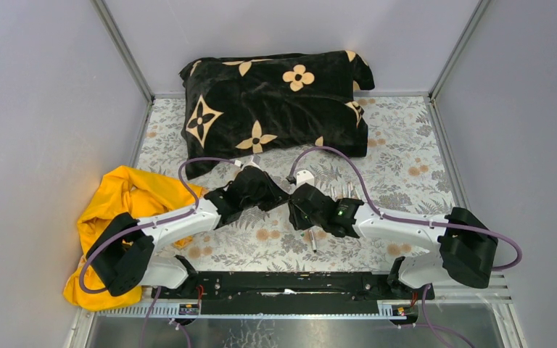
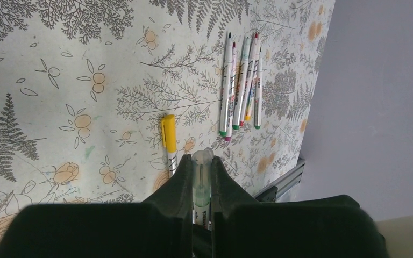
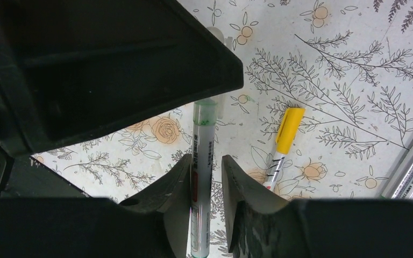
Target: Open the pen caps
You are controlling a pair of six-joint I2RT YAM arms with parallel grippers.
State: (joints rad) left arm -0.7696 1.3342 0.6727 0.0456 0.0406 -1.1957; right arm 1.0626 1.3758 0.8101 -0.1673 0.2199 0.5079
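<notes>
Translucent, green-tinted plastic pen cap (image 2: 203,158) sits clamped between the closed fingers of the left gripper (image 2: 201,167), above the floral-printed table cover (image 2: 59,80). Its whitish pen barrel (image 3: 201,204) passes between the jaws of the right gripper (image 3: 207,161), which stand partly apart: one finger touches the barrel and a narrow gap shows at the other. Yellow plastic cap (image 2: 168,133) is on its pen, lying on the cover close by. Row of thin whitish pens with bare tips (image 2: 242,80) lies side by side farther off.

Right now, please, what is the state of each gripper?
Left gripper: shut on the green pen.
Right gripper: open, its fingers on either side of the green pen, with a narrow gap on one side.
</notes>
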